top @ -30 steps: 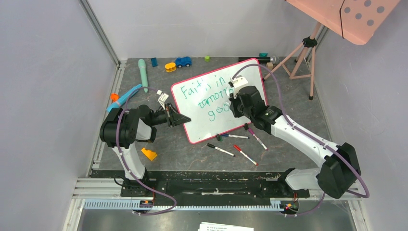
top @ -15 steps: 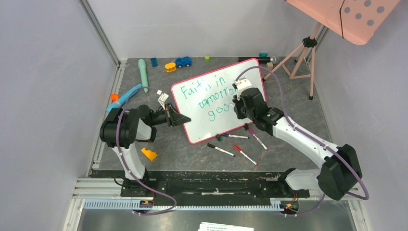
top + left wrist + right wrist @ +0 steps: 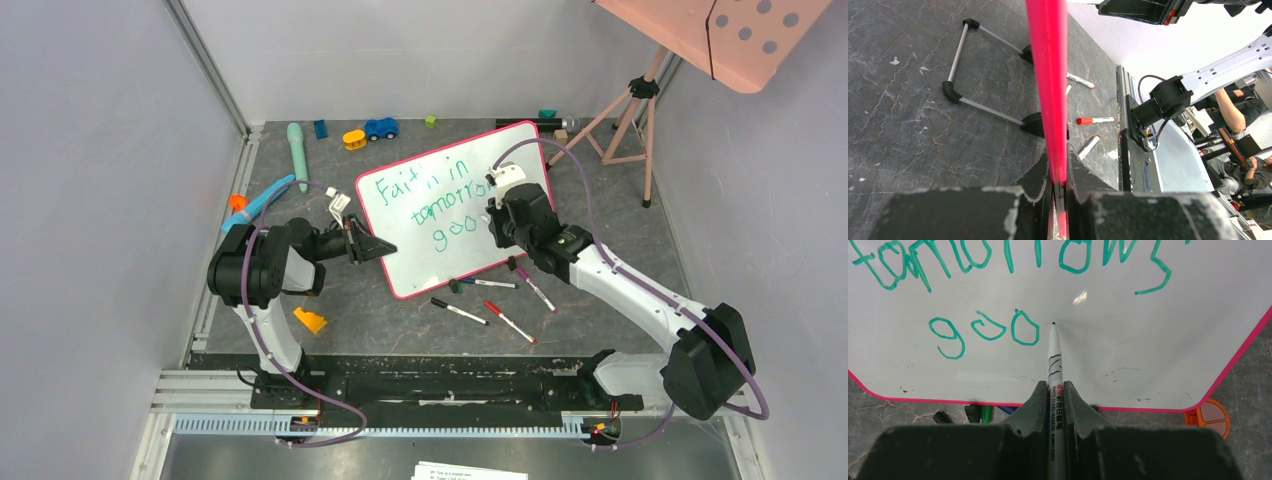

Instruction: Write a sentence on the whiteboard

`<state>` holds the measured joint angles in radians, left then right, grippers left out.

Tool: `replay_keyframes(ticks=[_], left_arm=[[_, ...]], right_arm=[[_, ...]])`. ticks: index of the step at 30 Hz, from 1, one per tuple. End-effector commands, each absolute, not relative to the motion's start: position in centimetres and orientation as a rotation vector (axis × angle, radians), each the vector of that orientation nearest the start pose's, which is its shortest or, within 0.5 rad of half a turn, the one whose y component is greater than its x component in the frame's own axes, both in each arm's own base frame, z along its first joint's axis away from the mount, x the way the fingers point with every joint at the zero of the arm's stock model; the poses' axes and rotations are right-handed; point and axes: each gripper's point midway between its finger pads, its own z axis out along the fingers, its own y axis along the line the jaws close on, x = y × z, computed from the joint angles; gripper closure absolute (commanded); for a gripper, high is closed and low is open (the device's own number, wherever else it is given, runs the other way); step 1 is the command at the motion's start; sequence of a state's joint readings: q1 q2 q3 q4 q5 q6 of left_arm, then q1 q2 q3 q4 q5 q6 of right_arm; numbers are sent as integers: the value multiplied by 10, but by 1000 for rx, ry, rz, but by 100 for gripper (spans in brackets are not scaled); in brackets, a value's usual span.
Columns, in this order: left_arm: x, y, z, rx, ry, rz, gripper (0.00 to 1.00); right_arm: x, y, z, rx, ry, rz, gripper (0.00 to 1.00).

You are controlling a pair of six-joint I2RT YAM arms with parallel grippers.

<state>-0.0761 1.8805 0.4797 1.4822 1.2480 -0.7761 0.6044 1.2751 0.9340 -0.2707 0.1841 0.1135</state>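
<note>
While left hand [image 3: 1059,172] pinches whiteboard [image 3: 1048,75] rim, right hand [image 3: 1054,387] clamps marker [image 3: 1054,360] (tip beside the sentence [image 3: 440,205])

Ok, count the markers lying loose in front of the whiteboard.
4, by the whiteboard's near edge: a blue-capped marker, a purple marker, a black marker and a red marker. The right arm may hide more.

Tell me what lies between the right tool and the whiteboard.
A marker, clamped in the right tool, points its tip at the whiteboard just right of the sentence, at "goo". The right wrist view shows it.
</note>
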Motion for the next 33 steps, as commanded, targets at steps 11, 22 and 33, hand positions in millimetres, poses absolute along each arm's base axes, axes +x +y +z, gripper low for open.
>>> replay_keyframes(ticks=[11, 22, 33], left_arm=[[282, -203, 124, 732, 1576, -1502, 98], [282, -203, 124, 733, 1576, -1502, 98], [282, -203, 125, 732, 1574, -1499, 98]], right_arm=[[336, 180, 179, -391, 2095, 134, 100], [342, 188, 178, -408, 2104, 154, 100], [336, 195, 174, -436, 2109, 207, 100]])
